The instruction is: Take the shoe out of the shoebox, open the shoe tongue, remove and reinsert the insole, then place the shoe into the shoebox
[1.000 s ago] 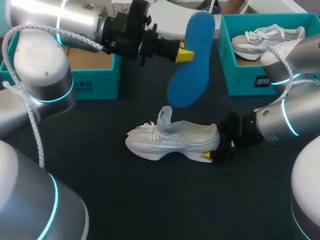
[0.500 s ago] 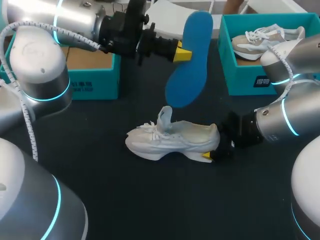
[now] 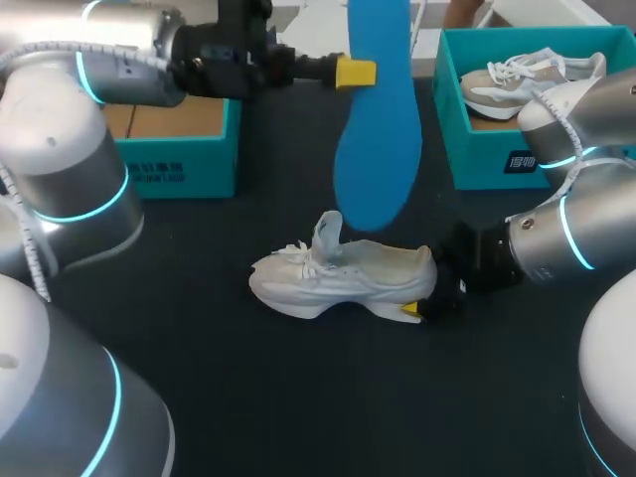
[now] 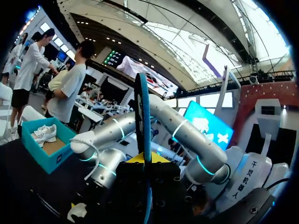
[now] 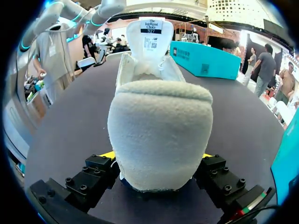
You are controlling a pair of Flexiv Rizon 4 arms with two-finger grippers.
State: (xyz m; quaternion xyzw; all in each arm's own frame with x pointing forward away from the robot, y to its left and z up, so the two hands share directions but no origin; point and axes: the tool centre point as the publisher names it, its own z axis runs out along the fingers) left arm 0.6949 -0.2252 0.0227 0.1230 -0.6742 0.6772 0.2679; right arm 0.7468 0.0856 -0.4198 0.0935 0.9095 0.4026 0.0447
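A white shoe [image 3: 343, 278] is seen lying on its sole at the middle of the dark bench [image 3: 298, 407], with the toe turned to the left and the heel to the right. Its tongue [image 3: 328, 237] is pulled up and stands upright above the laces, so that the opening behind it is left bare. The heel is gripped by the right hand [image 3: 417, 308], which comes in low over the bench from the right. In the right wrist view the padded heel is seen filling the space between the two fingers, and a yellow tip is pressed against it on either side, so the hand is closed about the heel at a fairly wide spread. The blue insole [image 3: 378, 129] is held off the bench by the left hand [image 3: 356, 73], which reaches in from the far left. The insole is pinched between the yellow tips at one side edge, about midway along its length, and hangs nearly upright, with its rounded lower end just above and beyond the raised tongue; whether the two touch cannot be told. In the left wrist view the insole is seen edge-on, rising straight out from between the narrowly closed fingers. A teal shoebox [image 3: 189, 164] stands at the far left of the bench, behind the left arm. A second teal shoebox [image 3: 477, 149] stands at the far right, and another pale shoe [image 3: 527, 79] lies in it.
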